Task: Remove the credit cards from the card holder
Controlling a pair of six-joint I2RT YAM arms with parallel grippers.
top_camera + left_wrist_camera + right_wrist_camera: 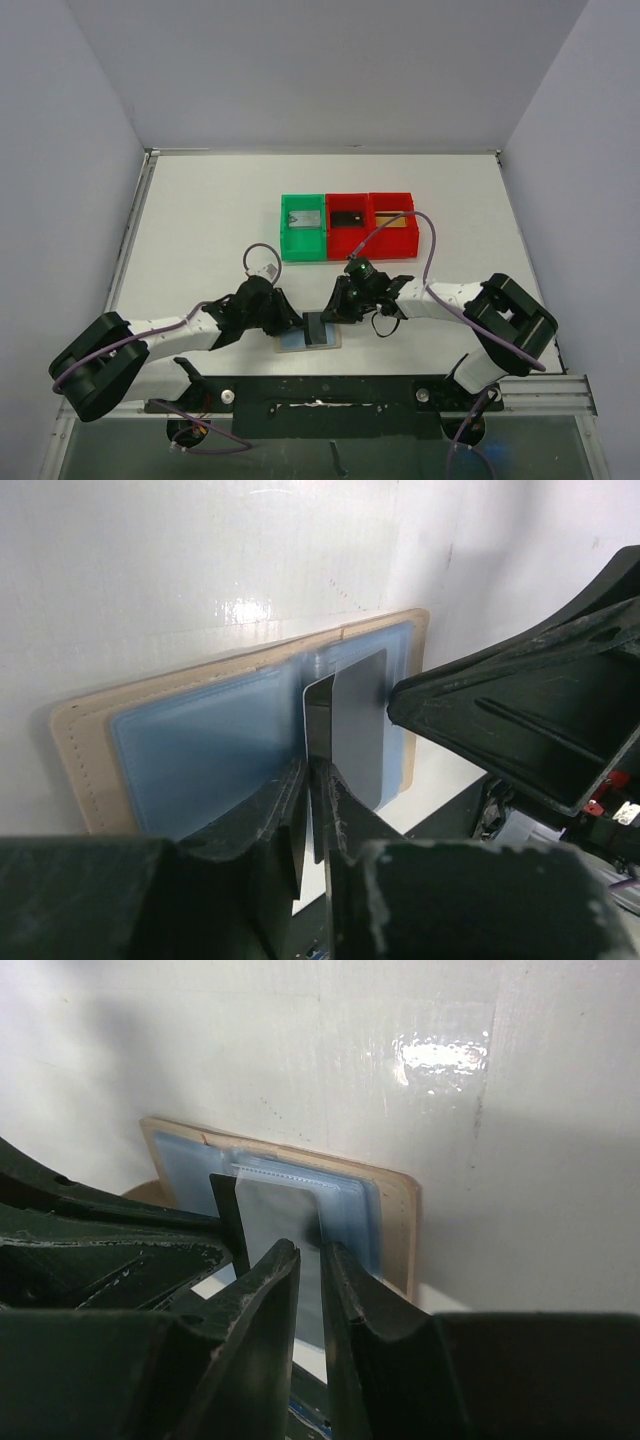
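At the middle of the table's (200, 200) near edge, the card holder (200, 740) lies open, blue inside up. A grey card (355, 720) stands out of it. The left pincer (312, 772) grips that card's edge. The right pincer (310, 1252) straddles the card, jaws narrow; I cannot tell whether it grips.

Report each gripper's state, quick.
Left gripper: closed, pinching the dark card over the card holder.
Right gripper: jaws nearly shut around the same card; grip cannot be told.
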